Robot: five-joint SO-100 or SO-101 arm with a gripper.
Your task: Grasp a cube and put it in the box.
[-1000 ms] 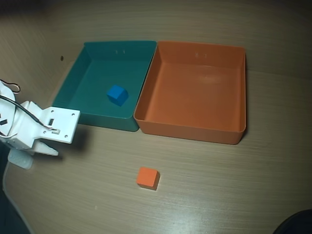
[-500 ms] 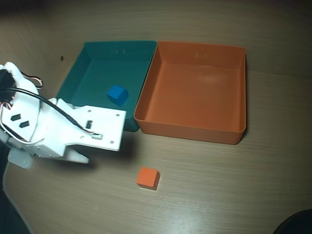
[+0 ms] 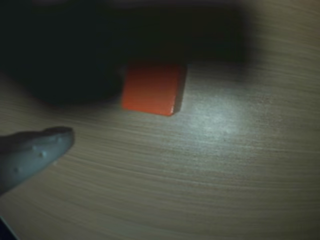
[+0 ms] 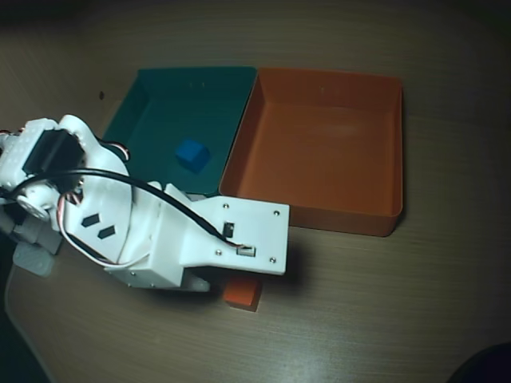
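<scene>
Grey and pimpled, one fingertip (image 3: 37, 152) of the tool fills the wrist view's lower left corner, apart from the orange cube (image 3: 152, 88) on the wooden table (image 3: 225, 165) — whether it's open I cannot tell; it holds nothing. Only the overhead view shows the orange box (image 4: 319, 140), empty, beyond the cube (image 4: 242, 294) — and a blue cube (image 4: 192, 154) in the adjoining teal-green box (image 4: 152, 88).

My arm (image 4: 152, 231) is white printed plastic with black servos, a black cable looping across it, thinner red and white wires, small screws, and two dark slots. One pale grey fingertip (image 3: 35, 152) looks bumpy.
</scene>
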